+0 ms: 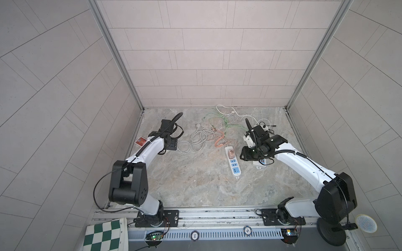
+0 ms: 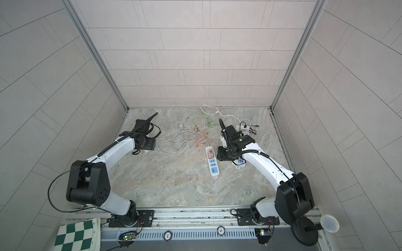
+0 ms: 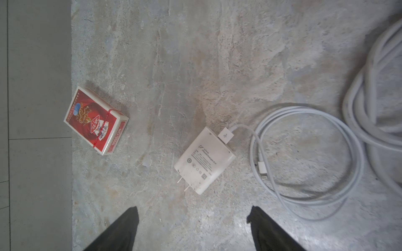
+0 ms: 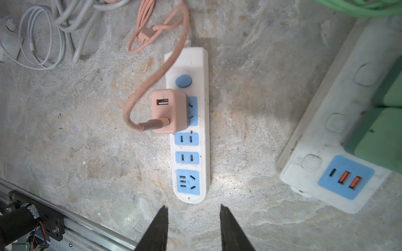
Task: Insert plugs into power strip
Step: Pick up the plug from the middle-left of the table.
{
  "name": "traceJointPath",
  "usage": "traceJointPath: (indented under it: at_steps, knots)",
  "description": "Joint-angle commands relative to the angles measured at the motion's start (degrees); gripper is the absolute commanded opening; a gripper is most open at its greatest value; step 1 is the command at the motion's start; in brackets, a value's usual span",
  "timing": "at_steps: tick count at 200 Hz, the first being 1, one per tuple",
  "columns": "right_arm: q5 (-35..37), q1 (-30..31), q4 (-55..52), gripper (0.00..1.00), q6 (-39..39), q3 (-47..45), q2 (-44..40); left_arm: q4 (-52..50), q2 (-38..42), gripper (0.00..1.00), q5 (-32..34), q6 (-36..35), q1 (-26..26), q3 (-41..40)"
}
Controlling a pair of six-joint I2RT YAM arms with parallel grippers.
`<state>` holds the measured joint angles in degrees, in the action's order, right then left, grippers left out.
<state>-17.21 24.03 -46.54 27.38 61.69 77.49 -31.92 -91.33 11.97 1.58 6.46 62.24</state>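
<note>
Left hand (image 3: 193,214): fingers spread wide, gripping nothing, hanging over the mottled stone surface (image 3: 217,65). Just beyond the fingertips lies the white adapter (image 3: 205,160), flat, printed face up, two prongs showing. A white cable (image 3: 304,156) is plugged into its far end and coiled just beside it. A red card pack (image 3: 96,120) sits near the surface's edge, apart from the adapter. Only the wrist view gives this; in both top views the left wrist covers the adapter.

Right hand (image 4: 193,208): fingers parted by a narrower gap, nothing between them, poised past the end of the power strip (image 4: 204,141).

The pink adapter (image 4: 169,110) stands plugged into the socket next to the strip's blue switch. Its pink cable (image 4: 156,73) loops away across the strip. Three more blue sockets lie between adapter and hand.

A second strip (image 4: 326,152), near but apart, carries green adapters (image 4: 387,134). In a top view this second strip is mostly under the right arm, while the power strip lies plain at mid-surface.
</note>
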Motion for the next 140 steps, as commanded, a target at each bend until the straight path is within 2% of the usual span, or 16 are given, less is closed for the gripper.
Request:
traceJointPath:
  at_steps: [1,59,93,113,140]
  knots:
    - [-0.6,-0.7,-1.8,0.40,-0.9,0.2,-1.9,-2.5,-3.5,0.84,0.5,-1.9,-0.8,2.2]
    - [-0.8,-2.3,-2.1,0.40,-0.8,-0.3,-2.9,-1.7,-7.8,0.81,-2.9,-3.4,-2.5,3.3]
    - [-0.9,-2.4,-2.3,0.40,-0.8,-0.4,-2.9,-3.4,-12.7,0.80,-5.1,-5.2,-4.0,7.4]
    - [-0.7,-2.5,-2.6,0.40,-0.8,-0.3,-3.0,-6.7,-16.0,0.78,-4.2,-6.1,-4.3,10.6]
    - [-0.1,-2.8,-2.6,0.40,-0.5,-0.3,-3.4,-6.9,-17.8,0.75,-6.4,-6.4,-4.6,11.8]
